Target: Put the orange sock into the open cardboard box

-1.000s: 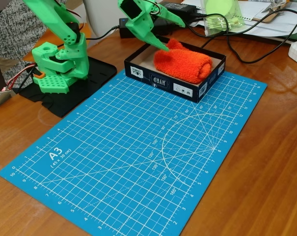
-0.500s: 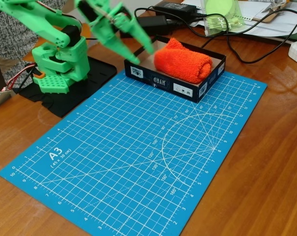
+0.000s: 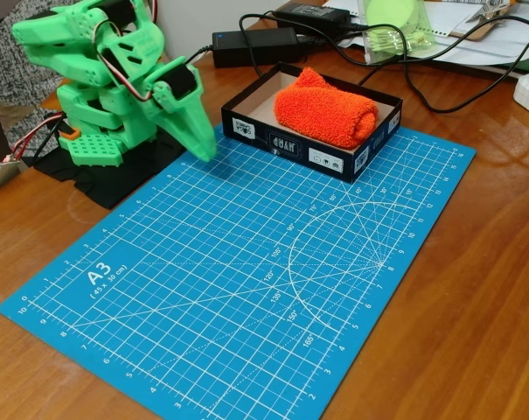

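End effector (image 3: 198, 144) folded down next to the arm base, tip pointing at the far-left corner area of the blue cutting mat (image 3: 247, 280). Fingers look closed together with nothing between them, though the angle makes the gap hard to read. It's just beside the box. One orange sock (image 3: 327, 112), rolled, lying inside the one open cardboard box (image 3: 312, 156), which sits at the mat's far edge. Two black power bricks (image 3: 255, 45) behind the box on the wooden table (image 3: 474, 306).
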Available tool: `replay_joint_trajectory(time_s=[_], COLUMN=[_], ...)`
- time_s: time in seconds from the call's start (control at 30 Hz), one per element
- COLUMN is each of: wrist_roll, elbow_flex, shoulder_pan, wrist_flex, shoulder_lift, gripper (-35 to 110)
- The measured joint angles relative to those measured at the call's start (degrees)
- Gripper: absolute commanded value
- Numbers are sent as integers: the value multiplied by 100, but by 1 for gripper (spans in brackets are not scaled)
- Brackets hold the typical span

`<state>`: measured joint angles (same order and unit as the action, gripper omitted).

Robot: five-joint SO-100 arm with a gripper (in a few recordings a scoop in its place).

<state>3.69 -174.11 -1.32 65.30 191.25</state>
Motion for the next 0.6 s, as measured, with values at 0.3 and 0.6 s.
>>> replay_joint_trajectory(time_s=[0.3,0.6], wrist_roll=[-35,-44], elbow_flex=[-220,-220], shoulder_pan=[35,105], wrist_flex=[-70,-70], shoulder_lift=[132,132], gripper=[0,0])
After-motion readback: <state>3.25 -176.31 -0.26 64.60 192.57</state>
